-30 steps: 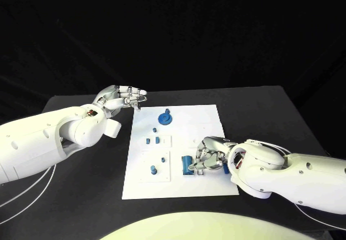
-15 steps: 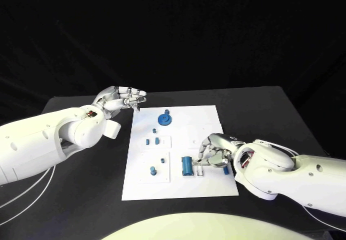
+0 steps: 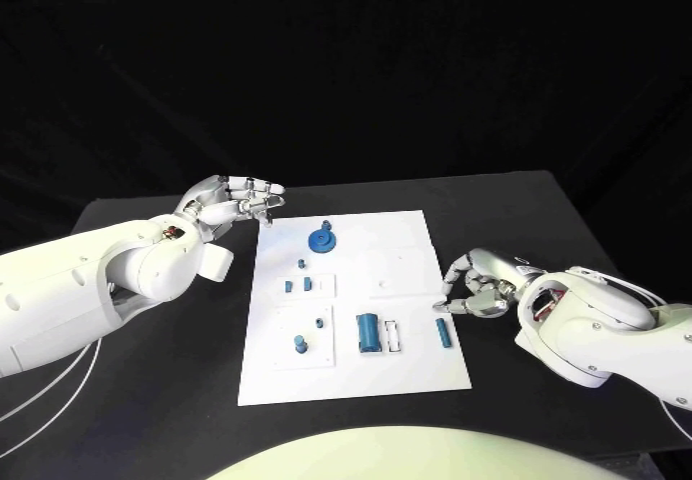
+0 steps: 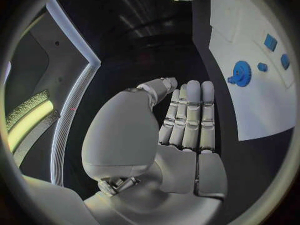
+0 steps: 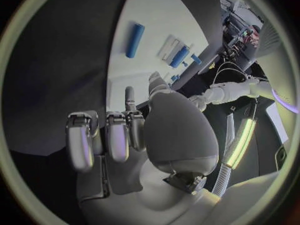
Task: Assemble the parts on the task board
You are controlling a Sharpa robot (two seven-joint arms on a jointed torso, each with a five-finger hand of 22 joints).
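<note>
Fingers curled, right robot hand (image 3: pixel 479 285) hovers beside task board (image 3: pixel 411 375) — empty.

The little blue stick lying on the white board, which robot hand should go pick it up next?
Probably the right hand. It sits at the task board's edge, right beside the blue stick, holding nothing. The left hand is at the board's far corner, near the blue gear, much farther from the stick.

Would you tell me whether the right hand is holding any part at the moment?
No: the right hand hovers at the task board's right edge with curled fingers, nothing in them; the slim blue bar lies apart.
</note>
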